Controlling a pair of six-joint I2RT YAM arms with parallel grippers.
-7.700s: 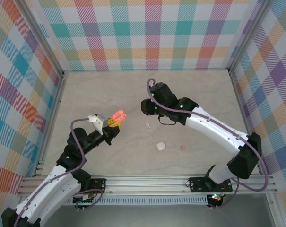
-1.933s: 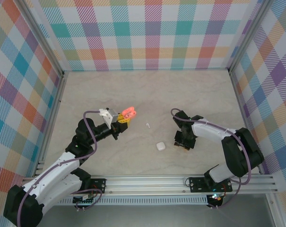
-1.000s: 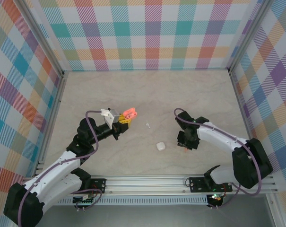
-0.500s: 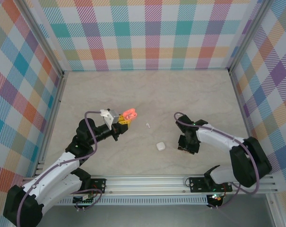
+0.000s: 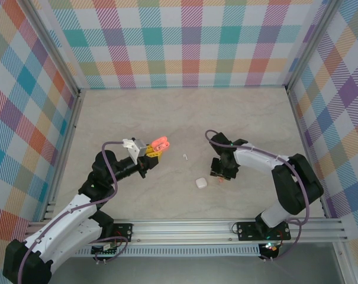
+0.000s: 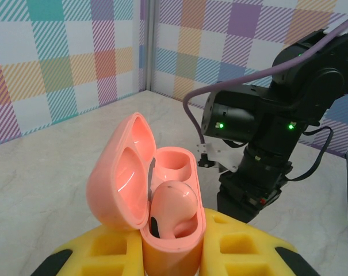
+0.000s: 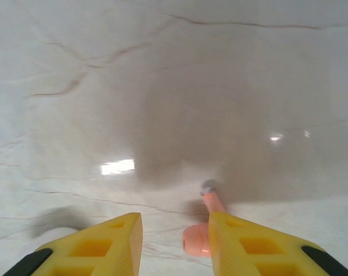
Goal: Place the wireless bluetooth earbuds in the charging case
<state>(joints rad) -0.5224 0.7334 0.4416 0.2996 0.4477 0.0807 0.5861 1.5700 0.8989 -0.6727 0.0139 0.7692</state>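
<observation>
My left gripper [image 5: 153,148] is shut on an open salmon-pink charging case [image 5: 161,142], held above the table left of centre. In the left wrist view the case [image 6: 162,195] has its lid swung left; one pink earbud [image 6: 175,202] sits in the near slot and the far slot [image 6: 177,163] is empty. My right gripper [image 5: 220,171] is down at the table, right of centre. Its yellow jaws [image 7: 175,241] stand apart, and a pink earbud [image 7: 200,237] lies on the table against the inner side of the right finger [image 7: 248,247]. A white earbud [image 5: 184,157] lies between the arms.
A shut white case [image 5: 200,183] lies on the marble-look table [image 5: 167,112], just left of my right gripper. Checkered walls with metal posts close in the table on three sides. The right arm's black wrist [image 6: 260,144] stands close behind the pink case in the left wrist view.
My right gripper has slid left along the table, closer to the white case. The left arm with the pink case has barely moved.
</observation>
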